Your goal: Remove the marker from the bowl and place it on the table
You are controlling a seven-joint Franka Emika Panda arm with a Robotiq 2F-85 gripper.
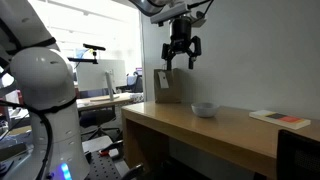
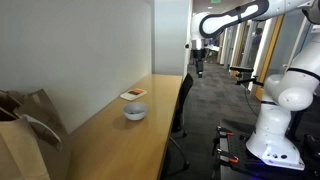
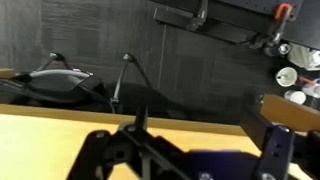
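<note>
A small grey-white bowl (image 1: 204, 109) sits on the wooden table (image 1: 240, 135); it also shows in an exterior view (image 2: 134, 112). The marker is not visible; the bowl's inside is too small to make out. My gripper (image 1: 181, 55) hangs high above the table, to the side of the bowl and well clear of it, with its fingers spread open and nothing between them. It also shows in an exterior view (image 2: 199, 64). In the wrist view the gripper (image 3: 190, 150) has dark fingers wide apart over the table edge (image 3: 60, 130).
A brown paper bag (image 1: 167, 87) stands on the table by the wall, also seen in an exterior view (image 2: 25, 125). A flat book with a red patch (image 1: 280, 118) lies beyond the bowl (image 2: 134, 94). A black chair (image 2: 183, 105) stands at the table's edge.
</note>
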